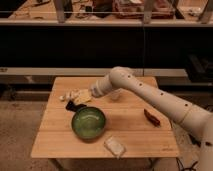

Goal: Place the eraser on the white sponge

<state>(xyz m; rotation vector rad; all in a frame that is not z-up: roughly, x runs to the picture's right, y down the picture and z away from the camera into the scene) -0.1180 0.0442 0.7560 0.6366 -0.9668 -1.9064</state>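
The eraser [74, 106] is a small flat black block on the wooden table [135, 135], just off the green bowl's upper left rim. The white sponge [114, 146] lies near the table's front edge, right of and below the bowl. My gripper [84, 96] is at the end of the white arm [150, 92], well above the table. It sits just up and right of the eraser and beside the white tube-like bottle [68, 96].
A green bowl [88, 123] stands at the table's middle left. A dark red elongated object [152, 117] lies at the right. A translucent cup [116, 94] stands partly behind the arm. Dark shelving runs behind the table.
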